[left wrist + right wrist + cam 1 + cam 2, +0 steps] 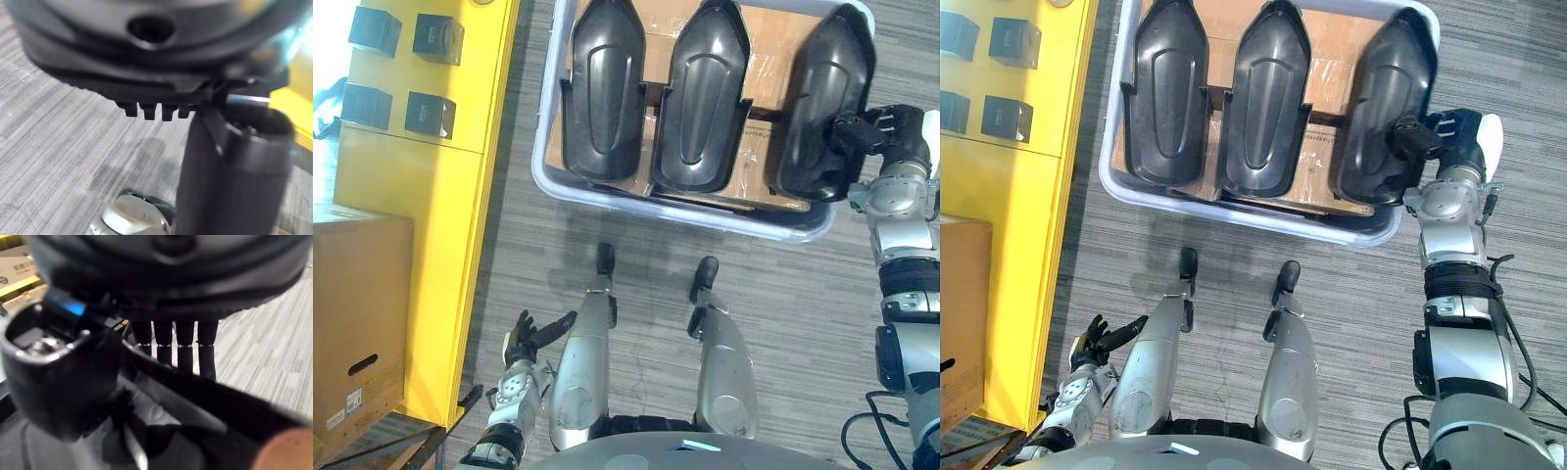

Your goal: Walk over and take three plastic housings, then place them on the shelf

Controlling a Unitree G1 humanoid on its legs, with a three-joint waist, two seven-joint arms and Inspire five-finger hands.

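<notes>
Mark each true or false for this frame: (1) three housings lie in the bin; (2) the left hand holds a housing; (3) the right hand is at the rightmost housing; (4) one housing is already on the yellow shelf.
1. Three housings lie in the bin. True.
2. The left hand holds a housing. False: it hangs open and low near the yellow shelf, holding nothing.
3. The right hand is at the rightmost housing. True: it sits at that housing's outer edge.
4. One housing is already on the yellow shelf. False: the shelf carries small dark boxes, and all three housings are in the bin.
</notes>
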